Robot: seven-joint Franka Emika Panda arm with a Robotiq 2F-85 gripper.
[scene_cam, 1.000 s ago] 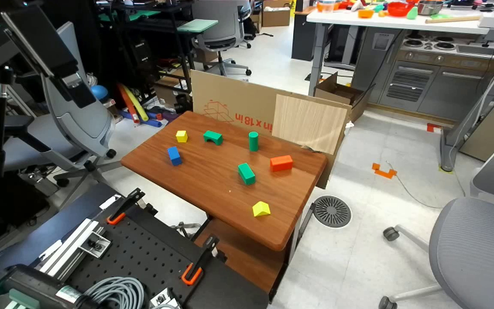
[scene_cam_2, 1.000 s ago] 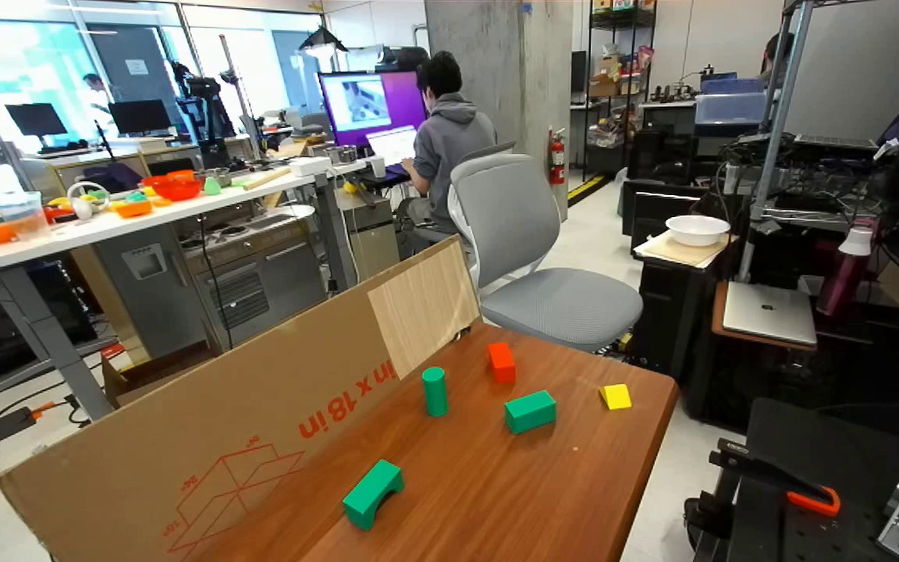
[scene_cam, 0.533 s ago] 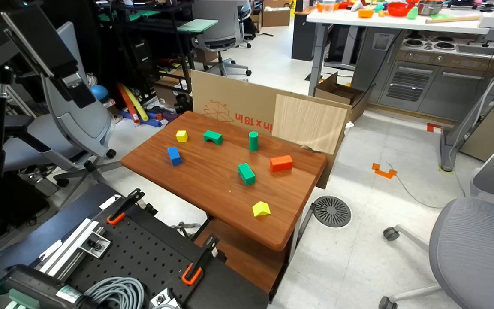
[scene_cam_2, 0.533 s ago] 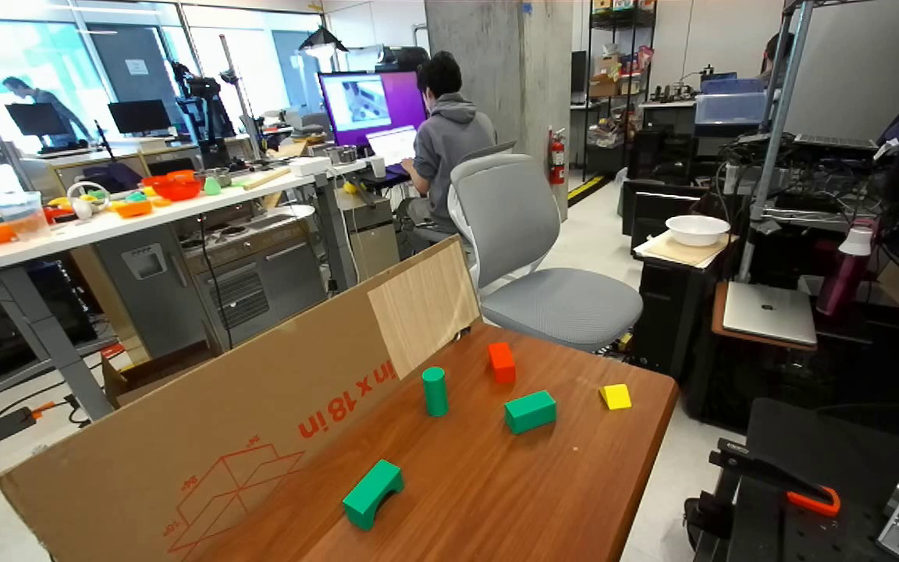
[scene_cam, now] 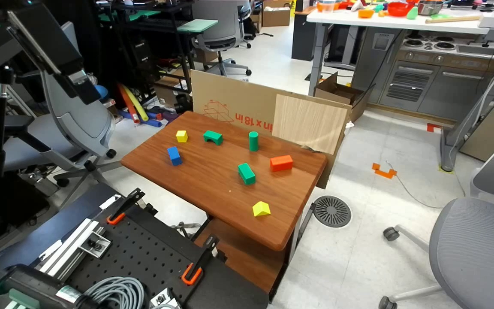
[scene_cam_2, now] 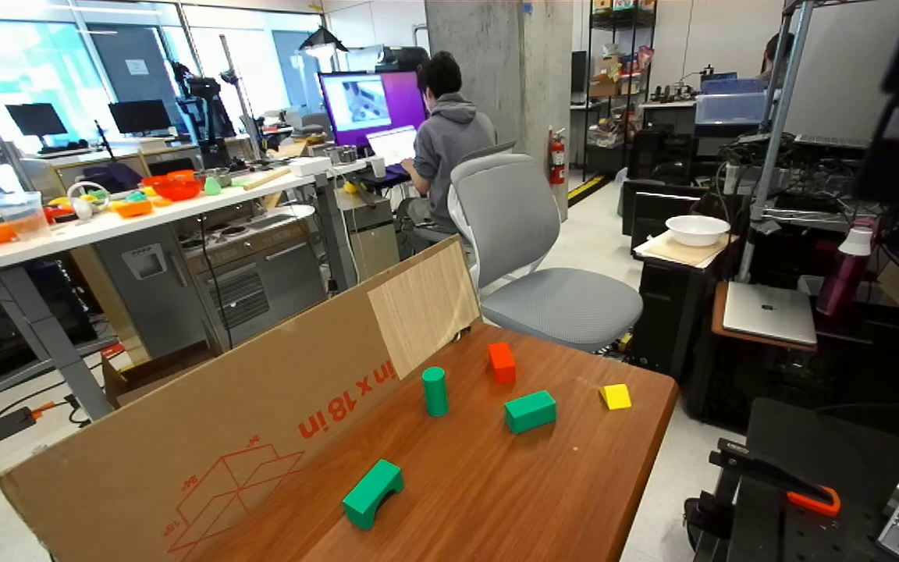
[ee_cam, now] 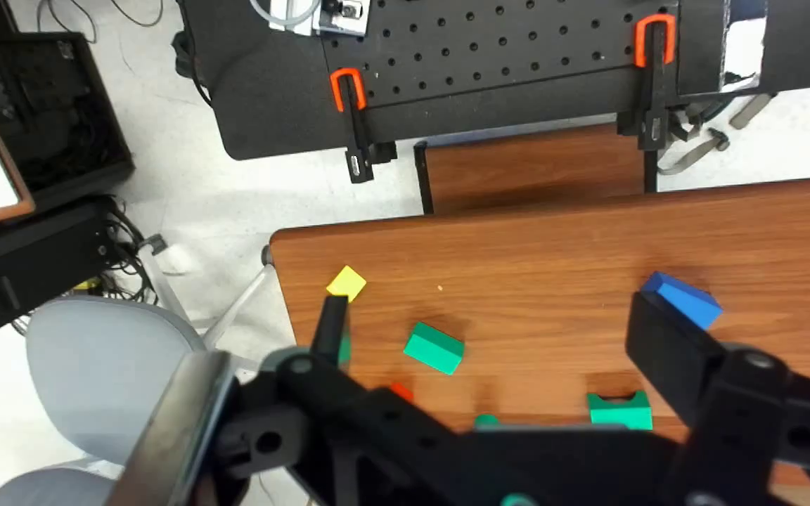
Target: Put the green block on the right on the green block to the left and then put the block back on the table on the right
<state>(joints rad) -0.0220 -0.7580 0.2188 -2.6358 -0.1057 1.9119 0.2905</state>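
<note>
The reddish-brown table (scene_cam: 204, 176) carries several blocks. A green rectangular block (scene_cam: 246, 174) lies toward the right in that exterior view; it also shows in an exterior view (scene_cam_2: 531, 412) and the wrist view (ee_cam: 434, 348). A green arch block (scene_cam: 213, 137) stands further left; it also shows in the wrist view (ee_cam: 619, 414). A green cylinder (scene_cam: 253, 141) stands upright near the back; in the wrist view only its top (ee_cam: 486, 420) shows. My gripper (ee_cam: 489, 299) is open and empty, high above the table. In an exterior view the gripper (scene_cam: 85, 89) hangs at the upper left, away from the blocks.
An orange-red block (scene_cam: 281, 163), a yellow wedge (scene_cam: 261, 209), a blue block (scene_cam: 174, 156) and a yellow cube (scene_cam: 181, 136) also sit on the table. A cardboard panel (scene_cam: 230, 96) stands along its back edge. A black perforated workbench (scene_cam: 152, 249) with orange-tipped clamps adjoins the front.
My gripper has shifted slightly right in an exterior view, and more of its dark shape shows at the upper right of an exterior view. The blocks have not moved.
</note>
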